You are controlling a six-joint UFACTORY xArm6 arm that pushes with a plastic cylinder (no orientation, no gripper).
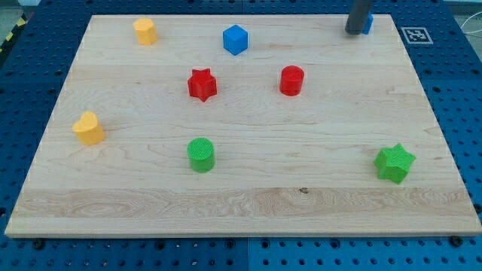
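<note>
My tip (355, 31) rests at the view's top right corner of the wooden board (241, 188), touching or just in front of a blue block (367, 24) that the rod mostly hides. The red cylinder (291, 80) is the nearest other block, down and to the left. Further left lie the red star (202, 84) and the blue cube (235, 39).
A yellow block (145, 31) sits at the top left and a yellow heart-like block (89, 128) at the left edge. A green cylinder (201, 154) stands low in the middle, a green star (395, 162) at the lower right. A marker tag (416, 35) lies off the board's top right.
</note>
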